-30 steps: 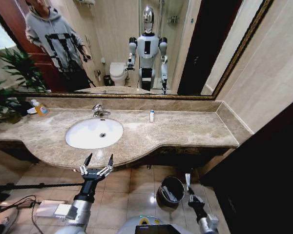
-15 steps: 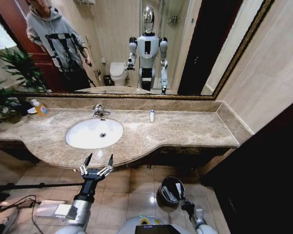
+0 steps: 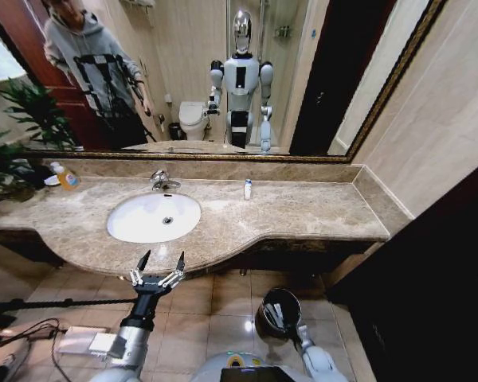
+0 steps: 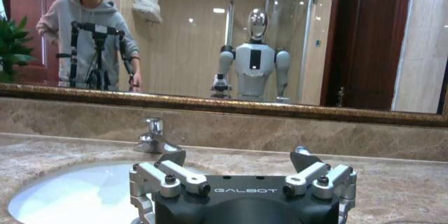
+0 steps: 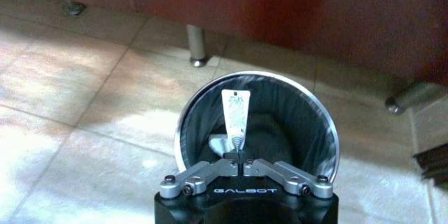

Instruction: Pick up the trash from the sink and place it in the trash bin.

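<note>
White and flat, a tube (image 5: 235, 113) of trash is clamped between the closed fingertips of the right hand (image 5: 238, 159), which hangs directly over the mouth of the trash bin (image 5: 323, 129) standing on the tiled floor below the counter's front edge. From the right wrist, the tube points out over the bin's dark liner, well inside the glossy rim.

The step in hand looks like the drop-off: the piece is carried and lined up, not yet released. The next move calls for parting the fingers so the tube falls cleanly inside.

Up top, the left hand (image 3: 157, 275) hovers just in front of the counter (image 3: 303, 215), its fingers spread apart and holding nothing, facing the sink (image 3: 135, 227). The basin looks bare from the head view. A small white bottle (image 3: 248, 189) stands upright on the counter near the mirror, well apart from the sink, and an orange soap bottle (image 3: 65, 177) sits at the far left.
</note>
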